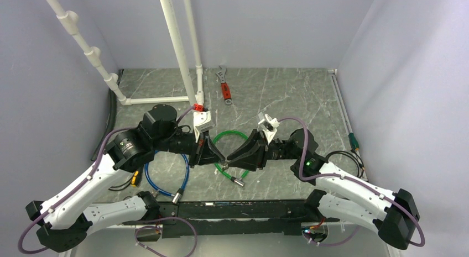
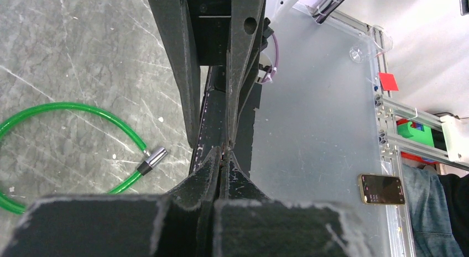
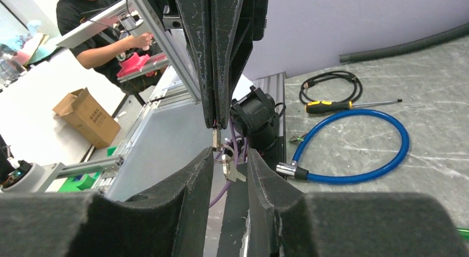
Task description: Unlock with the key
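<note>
- Two grippers meet tip to tip well above the table (image 1: 287,102), a little way in from the near edge.
- The left gripper (image 3: 215,121) has its fingers pinched tight on the key (image 3: 217,138), a small bunch hanging down from its tips.
- The right gripper (image 3: 229,153) stands parted, a finger either side of the key; whether either touches it, I cannot tell.
- Beneath lies the green cable loop (image 2: 66,106), with the blue cable loop (image 3: 359,178) off to the left.
- Far back rests the red-handled wrench (image 1: 225,91).

Lilac walls (image 1: 265,25) enclose a grey, seemingly marbled tabletop (image 1: 287,96).
</note>
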{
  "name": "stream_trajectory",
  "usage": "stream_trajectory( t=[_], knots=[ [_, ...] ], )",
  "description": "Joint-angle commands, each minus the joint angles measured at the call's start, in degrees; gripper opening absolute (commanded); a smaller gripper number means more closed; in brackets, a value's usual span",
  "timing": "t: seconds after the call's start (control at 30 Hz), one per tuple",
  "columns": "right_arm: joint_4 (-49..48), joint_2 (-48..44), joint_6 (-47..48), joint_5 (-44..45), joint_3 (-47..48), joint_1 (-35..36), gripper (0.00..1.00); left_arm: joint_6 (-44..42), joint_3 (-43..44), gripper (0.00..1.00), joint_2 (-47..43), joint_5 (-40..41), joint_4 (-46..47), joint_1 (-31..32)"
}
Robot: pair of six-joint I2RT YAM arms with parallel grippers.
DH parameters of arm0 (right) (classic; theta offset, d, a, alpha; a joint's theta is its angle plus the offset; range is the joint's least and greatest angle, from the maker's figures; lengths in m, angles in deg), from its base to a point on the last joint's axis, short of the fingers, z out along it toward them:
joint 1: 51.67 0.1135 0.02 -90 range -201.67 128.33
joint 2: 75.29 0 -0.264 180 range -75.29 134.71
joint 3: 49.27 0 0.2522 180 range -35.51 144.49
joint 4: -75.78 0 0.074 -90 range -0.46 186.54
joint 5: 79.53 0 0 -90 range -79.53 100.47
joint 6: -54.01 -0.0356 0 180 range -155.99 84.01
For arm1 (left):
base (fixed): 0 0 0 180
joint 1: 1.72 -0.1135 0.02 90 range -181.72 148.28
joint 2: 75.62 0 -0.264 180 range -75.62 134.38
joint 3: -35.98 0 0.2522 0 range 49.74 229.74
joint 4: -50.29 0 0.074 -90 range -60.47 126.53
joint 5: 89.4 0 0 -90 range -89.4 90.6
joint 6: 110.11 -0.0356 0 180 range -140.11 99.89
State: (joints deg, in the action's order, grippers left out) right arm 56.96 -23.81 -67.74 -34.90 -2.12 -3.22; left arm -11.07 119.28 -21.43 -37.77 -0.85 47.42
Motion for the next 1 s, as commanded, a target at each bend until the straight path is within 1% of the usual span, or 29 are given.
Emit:
stream_trajectory(
  t=[0.0,0.33,0.8,0.97],
  knots=[
    [-4.5,0.4,-0.5,-2.4,2.3,-0.2,0.30,-1.1,-0.1,0.00,0.3,-1.8,3.3,0.0],
    [-6.3,1.5,-1.7,-3.0,2.1,-0.2,0.23,-1.0,-0.8,0.00,0.6,-1.4,3.9,0.0],
    [-7.2,3.1,-2.3,-2.8,2.2,-0.1,0.17,-0.8,-1.6,0.00,1.1,-0.4,5.7,0.0],
    [-7.4,3.8,-2.6,-2.5,2.5,-0.1,0.12,-0.8,-1.8,0.00,1.4,0.3,5.7,0.0]
  ],
)
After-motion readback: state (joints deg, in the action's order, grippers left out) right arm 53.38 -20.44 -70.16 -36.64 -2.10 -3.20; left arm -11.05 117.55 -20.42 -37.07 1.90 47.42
